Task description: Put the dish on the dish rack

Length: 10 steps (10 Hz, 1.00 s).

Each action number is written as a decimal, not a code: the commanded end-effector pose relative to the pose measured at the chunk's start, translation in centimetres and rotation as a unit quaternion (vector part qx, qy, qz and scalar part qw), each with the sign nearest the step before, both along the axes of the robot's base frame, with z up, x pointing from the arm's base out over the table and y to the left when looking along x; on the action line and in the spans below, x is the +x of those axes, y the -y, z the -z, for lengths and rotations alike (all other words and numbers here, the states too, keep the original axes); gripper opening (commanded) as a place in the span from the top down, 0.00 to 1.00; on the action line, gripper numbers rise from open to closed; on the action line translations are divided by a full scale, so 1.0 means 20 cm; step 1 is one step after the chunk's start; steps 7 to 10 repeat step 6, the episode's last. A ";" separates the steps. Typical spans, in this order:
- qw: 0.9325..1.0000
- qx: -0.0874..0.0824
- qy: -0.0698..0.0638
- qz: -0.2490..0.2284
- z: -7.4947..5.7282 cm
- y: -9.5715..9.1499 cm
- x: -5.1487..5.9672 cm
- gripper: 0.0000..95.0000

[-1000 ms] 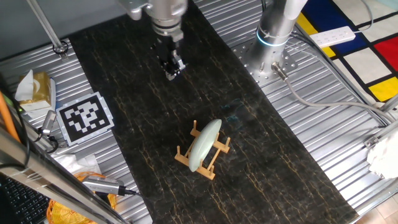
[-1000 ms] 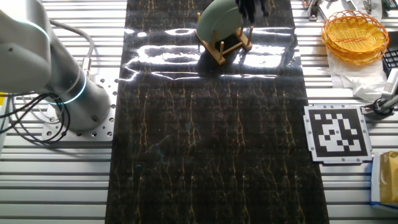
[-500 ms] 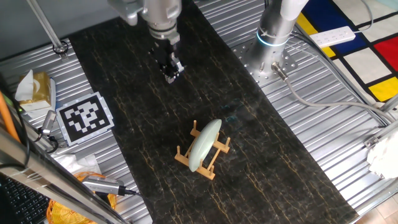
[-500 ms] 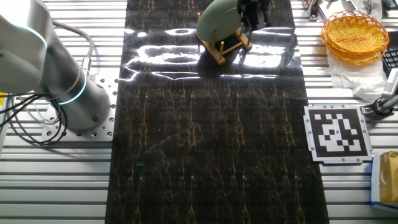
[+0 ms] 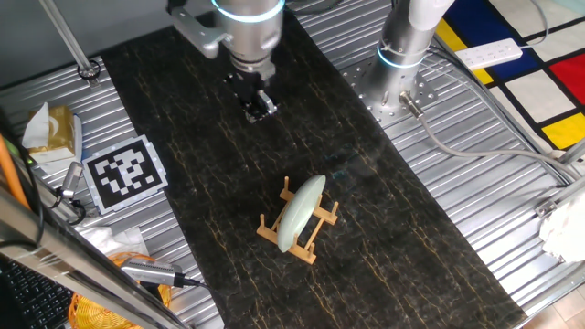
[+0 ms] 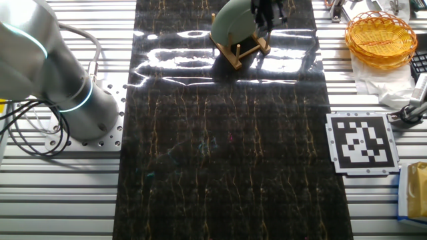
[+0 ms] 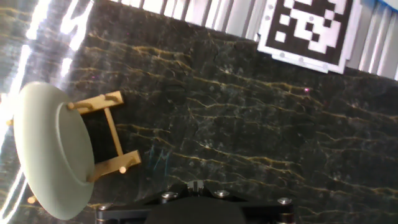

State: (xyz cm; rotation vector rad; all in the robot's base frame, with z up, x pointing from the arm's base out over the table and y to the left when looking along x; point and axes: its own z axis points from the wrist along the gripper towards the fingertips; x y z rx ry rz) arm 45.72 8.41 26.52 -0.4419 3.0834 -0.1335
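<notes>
On the light-wood pegged rack [image 5: 302, 230] stands a glossy round dish [image 5: 301, 213].

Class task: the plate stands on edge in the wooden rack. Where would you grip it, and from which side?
Grip the dish by its top rim, coming down from above: it stands on edge, leaning between the pegs of the dish rack, so only the upper rim seems free.
</notes>
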 end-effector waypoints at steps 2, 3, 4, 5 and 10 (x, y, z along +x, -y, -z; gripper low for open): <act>1.000 0.002 0.018 0.006 0.03 0.01 -0.07 1.00; 1.000 0.002 0.028 0.004 0.04 0.00 -0.09 1.00; 1.000 0.002 0.031 0.003 0.04 0.00 -0.10 1.00; 0.999 0.002 0.032 0.003 0.04 0.00 -0.10 1.00; 0.999 0.001 0.032 0.003 0.05 0.00 -0.09 1.00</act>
